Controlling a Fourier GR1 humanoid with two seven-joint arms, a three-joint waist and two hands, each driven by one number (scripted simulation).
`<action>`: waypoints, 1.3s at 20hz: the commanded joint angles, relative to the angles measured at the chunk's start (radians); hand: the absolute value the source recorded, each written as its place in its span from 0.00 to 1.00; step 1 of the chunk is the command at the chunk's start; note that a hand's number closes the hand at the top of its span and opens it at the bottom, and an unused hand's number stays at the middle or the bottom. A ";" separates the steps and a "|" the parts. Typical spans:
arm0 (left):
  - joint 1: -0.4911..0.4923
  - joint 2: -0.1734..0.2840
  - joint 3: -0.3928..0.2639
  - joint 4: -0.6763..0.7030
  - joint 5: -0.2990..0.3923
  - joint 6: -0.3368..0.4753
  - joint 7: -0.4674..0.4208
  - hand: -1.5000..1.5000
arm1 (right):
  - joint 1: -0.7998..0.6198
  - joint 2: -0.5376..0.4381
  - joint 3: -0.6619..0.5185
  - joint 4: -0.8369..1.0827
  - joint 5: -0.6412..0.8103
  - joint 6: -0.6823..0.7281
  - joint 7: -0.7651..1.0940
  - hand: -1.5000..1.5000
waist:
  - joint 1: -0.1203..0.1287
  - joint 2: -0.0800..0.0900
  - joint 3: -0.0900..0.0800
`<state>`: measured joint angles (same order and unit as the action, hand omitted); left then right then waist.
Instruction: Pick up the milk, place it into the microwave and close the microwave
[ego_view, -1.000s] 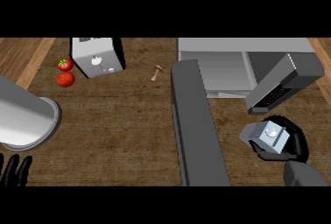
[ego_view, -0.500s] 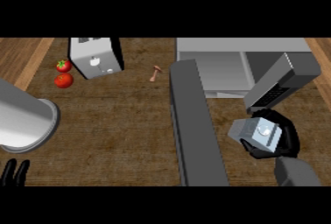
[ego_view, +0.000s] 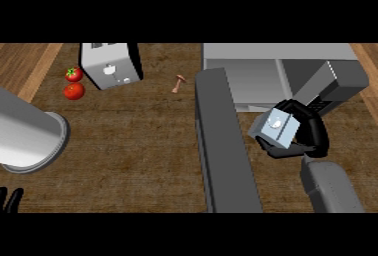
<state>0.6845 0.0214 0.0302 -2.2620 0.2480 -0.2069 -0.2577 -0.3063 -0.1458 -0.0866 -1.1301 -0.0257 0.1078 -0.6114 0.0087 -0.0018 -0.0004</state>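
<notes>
Pale-blue milk carton (ego_view: 277, 126) sits pinched in your right hand (ego_view: 303, 137) at 3 o'clock before the open microwave (ego_view: 251, 85); likely light, stiff-sided, so hold its flat faces; left hand (ego_view: 10, 200) rests spread at 8 o'clock.

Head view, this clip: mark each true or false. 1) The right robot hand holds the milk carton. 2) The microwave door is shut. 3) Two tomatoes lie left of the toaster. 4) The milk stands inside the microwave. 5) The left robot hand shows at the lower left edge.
1) True: the right robot hand curls round the milk carton.
2) False: the microwave has its door swung open toward the robot.
3) True: two tomatoes lie left of the toaster.
4) False: the milk is in the hand, in front of the opening.
5) True: the left robot hand rests there, fingers up.
</notes>
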 joint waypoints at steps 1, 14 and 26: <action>0.007 0.001 0.016 0.026 0.004 -0.033 -0.013 0.00 | -0.100 0.021 -0.001 0.031 0.034 -0.083 0.090 1.00 | 0.003 0.001 0.000; -0.055 0.036 0.114 0.058 0.087 -0.077 0.014 0.00 | -0.558 -0.003 -0.100 0.658 0.093 -0.148 -0.065 1.00 | 0.035 0.013 0.001; -0.157 0.028 0.071 0.092 0.040 -0.066 0.029 0.00 | -0.747 -0.054 -0.118 0.891 0.165 -0.294 -0.128 1.00 | 0.087 0.043 0.003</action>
<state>0.5663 0.0459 0.0974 -2.1974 0.2969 -0.2758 -0.2256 -0.9981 -0.1843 -0.2050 -0.2924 0.1141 -0.1278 -0.7365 0.0811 0.0322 0.0037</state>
